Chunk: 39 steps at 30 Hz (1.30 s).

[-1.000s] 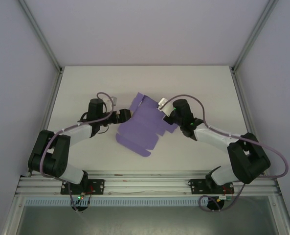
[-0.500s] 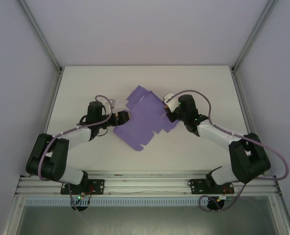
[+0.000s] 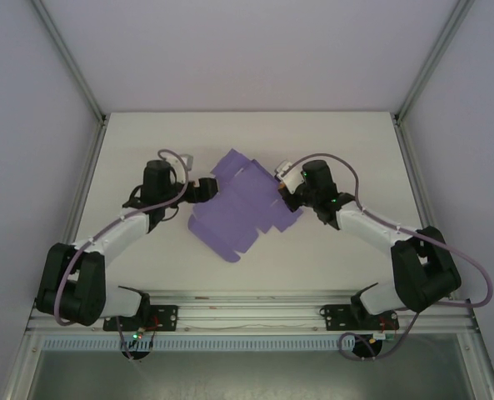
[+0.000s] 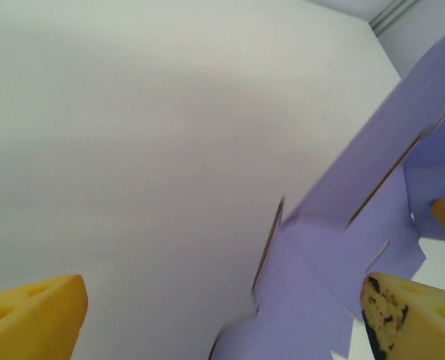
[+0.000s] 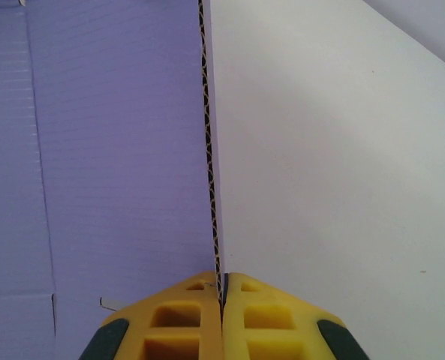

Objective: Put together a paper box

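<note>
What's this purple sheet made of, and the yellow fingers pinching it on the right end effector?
The paper box: looks like thin corrugated card, matte purple; its cut edge shows wavy fluting, its face fine ribs. The fingers of the right end effector: seemingly moulded plastic, smooth yellow, with rectangular recessed pockets; possibly printed.

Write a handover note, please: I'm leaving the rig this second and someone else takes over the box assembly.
Right gripper: shut, pinching an edge of the paper box.
Left gripper: open at the sheet's left edge, holding nothing.
Box: unfolded die-cut sheet on the table, between the arms, partly raised.
Done: sheet gripped on one side; no panels locked.
Left: fold walls, tuck tabs, close.
</note>
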Each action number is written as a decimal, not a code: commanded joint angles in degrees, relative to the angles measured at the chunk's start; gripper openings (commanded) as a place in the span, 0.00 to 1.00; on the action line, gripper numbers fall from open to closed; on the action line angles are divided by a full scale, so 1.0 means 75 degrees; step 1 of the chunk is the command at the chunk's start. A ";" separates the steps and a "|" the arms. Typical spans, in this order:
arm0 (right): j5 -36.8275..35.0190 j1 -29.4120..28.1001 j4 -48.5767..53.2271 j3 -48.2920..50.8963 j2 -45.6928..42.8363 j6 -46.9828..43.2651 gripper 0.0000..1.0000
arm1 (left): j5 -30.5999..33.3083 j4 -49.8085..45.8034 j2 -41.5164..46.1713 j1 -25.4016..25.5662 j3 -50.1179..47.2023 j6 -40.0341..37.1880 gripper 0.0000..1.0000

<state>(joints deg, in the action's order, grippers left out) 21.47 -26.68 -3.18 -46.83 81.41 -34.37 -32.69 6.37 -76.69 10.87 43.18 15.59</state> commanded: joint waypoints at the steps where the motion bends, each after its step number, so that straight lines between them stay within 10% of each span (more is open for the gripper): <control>1: 0.0219 0.0015 0.0176 -0.0337 0.0066 -0.0087 0.00 | -0.0102 -0.0653 -0.0317 -0.0023 0.0572 -0.0844 0.87; 6: 0.0262 0.0012 0.0539 -0.0612 0.0158 -0.0017 0.00 | -0.0815 -0.0471 -0.1036 -0.0020 0.0856 -0.0859 0.54; 20: 0.0428 0.0294 0.1405 -0.1455 0.0630 0.1067 0.00 | -0.0610 0.0537 -0.1369 -0.0011 0.0294 -0.0733 0.00; 32: 0.1757 0.0714 0.3016 -0.2639 0.2060 0.1605 0.00 | -0.1457 0.3867 -0.0416 0.0586 -0.1774 -0.0473 0.00; 39: 0.1628 0.0683 0.2777 -0.2351 0.1932 0.1364 0.00 | 0.0385 0.4215 0.0139 0.1371 -0.2147 -0.0927 0.00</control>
<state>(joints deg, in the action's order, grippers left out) 32.45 -21.21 16.95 -64.71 96.90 -24.47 -35.62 32.42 -78.06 17.80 26.81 12.69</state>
